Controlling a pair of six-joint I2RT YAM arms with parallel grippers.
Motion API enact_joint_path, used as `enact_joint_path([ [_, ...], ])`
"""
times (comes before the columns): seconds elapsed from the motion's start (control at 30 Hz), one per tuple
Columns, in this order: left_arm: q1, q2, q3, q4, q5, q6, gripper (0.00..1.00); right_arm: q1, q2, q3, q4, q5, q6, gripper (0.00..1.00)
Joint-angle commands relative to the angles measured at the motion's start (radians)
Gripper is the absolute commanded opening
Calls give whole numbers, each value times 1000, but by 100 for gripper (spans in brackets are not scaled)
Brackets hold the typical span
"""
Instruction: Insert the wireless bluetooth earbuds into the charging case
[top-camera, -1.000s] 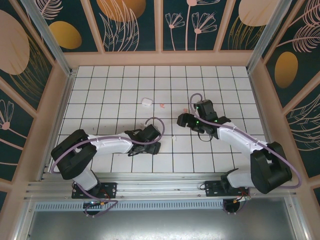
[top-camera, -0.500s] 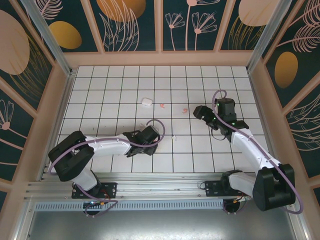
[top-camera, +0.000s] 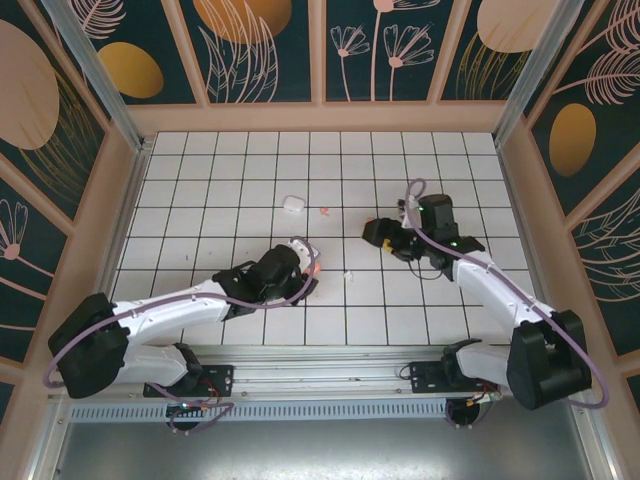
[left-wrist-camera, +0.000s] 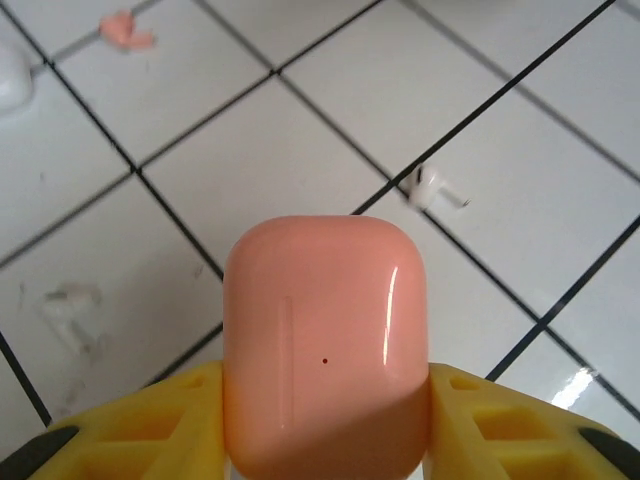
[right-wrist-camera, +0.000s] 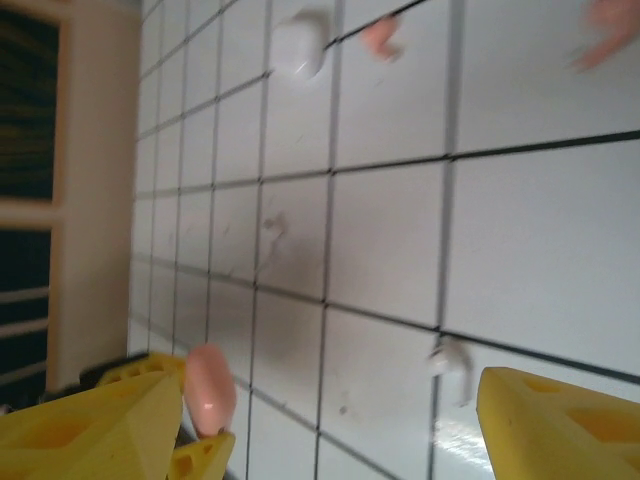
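Note:
A salmon-pink charging case (left-wrist-camera: 325, 340), lid shut, sits clamped between my left gripper's (left-wrist-camera: 325, 405) yellow fingers (left-wrist-camera: 150, 425); from above, the case (top-camera: 313, 268) is just left of centre. A white earbud (left-wrist-camera: 432, 188) lies on a tile line just beyond it, also seen from above (top-camera: 348, 275) and between my right gripper's spread fingers (right-wrist-camera: 452, 360). The right gripper (top-camera: 370, 235) is open and holds nothing (right-wrist-camera: 330, 400). A pink earbud (top-camera: 325, 211) lies farther back, beside a white charging case (top-camera: 292, 204). Another pink earbud (right-wrist-camera: 605, 40) is blurred at the right wrist view's top right.
The floor is white tiles (top-camera: 200, 200) with black lines, walled by a wooden frame (top-camera: 320, 118) on three sides. The right wrist view shows the left wall (right-wrist-camera: 95, 180) beyond the left gripper's pink case (right-wrist-camera: 210, 388). Faint scuff marks (left-wrist-camera: 70, 305) dot the tiles.
The left jaws have closed on the pink case, and that arm has risen. The right gripper swung right, then came back left toward the centre.

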Motion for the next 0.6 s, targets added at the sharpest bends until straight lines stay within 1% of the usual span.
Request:
enact_joint_path([
  [0.0, -5, -38, 19, 55, 32, 161, 41, 88, 60, 124, -64, -142, -105, 79],
  [0.1, -6, -55, 51, 64, 28, 214, 40, 143, 107, 198, -135, -164, -154, 80],
  [0.27, -7, -62, 82, 89, 54, 235, 40, 150, 112, 193, -100, -220, -159, 79],
  [0.57, -6, -94, 75, 147, 114, 238, 40, 177, 156, 182, -54, -322, -174, 68],
])
